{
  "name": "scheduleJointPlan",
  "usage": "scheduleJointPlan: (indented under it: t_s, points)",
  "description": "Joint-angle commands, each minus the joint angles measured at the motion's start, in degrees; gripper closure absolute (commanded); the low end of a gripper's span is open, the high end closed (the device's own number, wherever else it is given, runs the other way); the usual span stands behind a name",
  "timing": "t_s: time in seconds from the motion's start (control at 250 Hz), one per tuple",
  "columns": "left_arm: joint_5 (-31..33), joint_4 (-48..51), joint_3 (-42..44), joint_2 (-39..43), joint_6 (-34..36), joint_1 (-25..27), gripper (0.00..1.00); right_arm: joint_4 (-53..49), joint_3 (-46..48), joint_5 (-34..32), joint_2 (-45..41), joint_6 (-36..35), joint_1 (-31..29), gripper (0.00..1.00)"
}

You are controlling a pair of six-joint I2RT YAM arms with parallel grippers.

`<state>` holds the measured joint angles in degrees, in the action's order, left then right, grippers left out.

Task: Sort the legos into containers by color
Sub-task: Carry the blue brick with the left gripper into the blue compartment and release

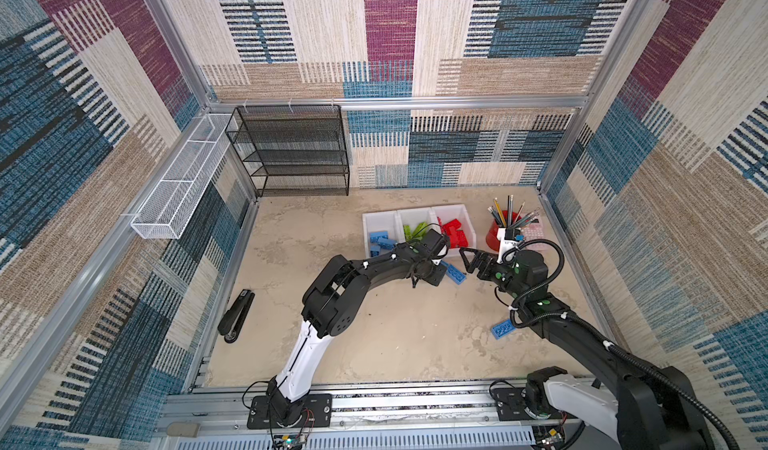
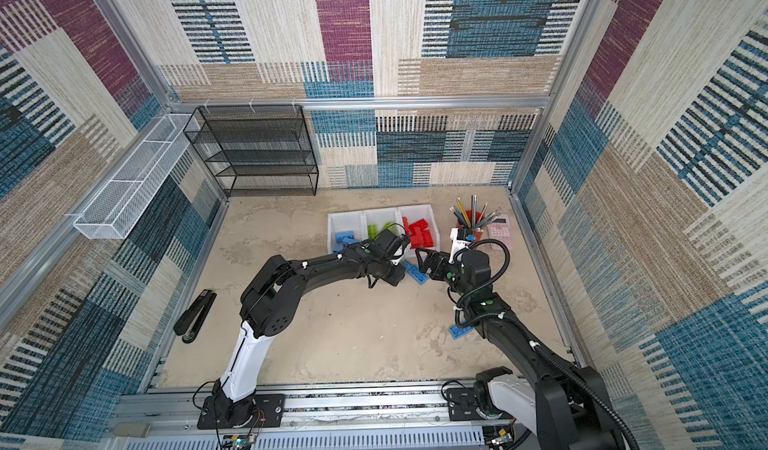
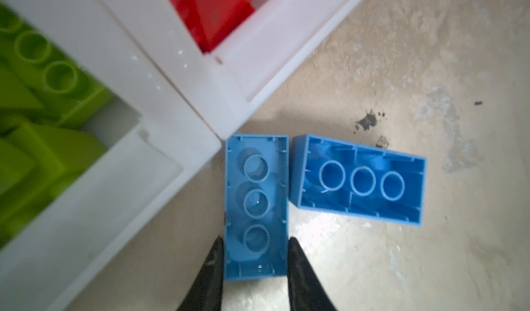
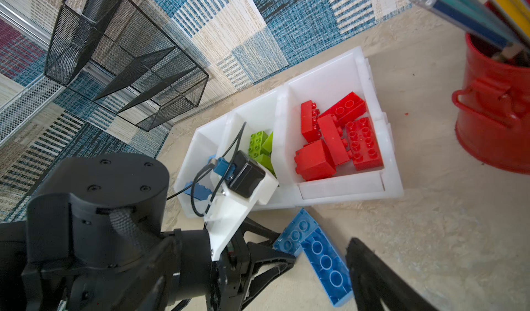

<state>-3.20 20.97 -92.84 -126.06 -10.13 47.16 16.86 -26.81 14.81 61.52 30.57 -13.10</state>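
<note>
Two upturned light blue legos (image 3: 255, 206), left pincer (image 3: 255, 239) clamping one, right pincer (image 1: 473, 262) spread wide

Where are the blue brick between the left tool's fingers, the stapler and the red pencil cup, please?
blue brick (image 3: 256, 206): left wrist view, middle tube of its hollow underside.
stapler (image 1: 237, 315): a top view, middle of its black body.
red pencil cup (image 4: 496, 146): right wrist view, its red side wall.

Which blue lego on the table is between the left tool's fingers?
The blue brick nearest the white bins' corner; the left tool grips its long sides. Its neighbour and the one by the right arm lie free.
</note>
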Motion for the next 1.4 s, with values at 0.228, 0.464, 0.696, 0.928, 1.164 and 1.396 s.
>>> scheduleJointPlan:
  t_s: [0.228, 0.464, 0.696, 0.928, 1.164, 1.396]
  points:
    - [-2.05, -0.43, 10.97, 10.89, -4.64, 0.30, 0.77, 2.11, 0.69, 1.25, -1.11, 0.61, -0.08, 0.06]
    - [-2.15, -0.64, 21.26, 21.88, -7.81, 0.30, 0.77, 2.11, 1.02, 2.32, -1.55, 0.73, -0.08, 0.07]
    - [-1.55, 2.97, 27.75, 31.40, -10.96, -2.07, 0.79, 3.08, 1.16, 4.29, -0.63, 1.57, -0.08, 0.06]
    - [-1.63, 4.25, 32.14, 40.88, -13.07, -6.95, 0.79, 3.14, 1.49, 5.28, -1.09, 1.80, -0.08, 0.06]
    - [-4.01, 6.14, 29.60, 42.71, -13.77, -13.93, 0.78, 3.70, 1.88, 6.37, -1.71, 2.36, -0.09, 0.06]
    - [-5.37, 8.49, 20.07, 35.96, -13.25, -18.37, 0.78, 4.18, 2.22, 7.37, -2.39, 2.74, -0.04, 0.06]
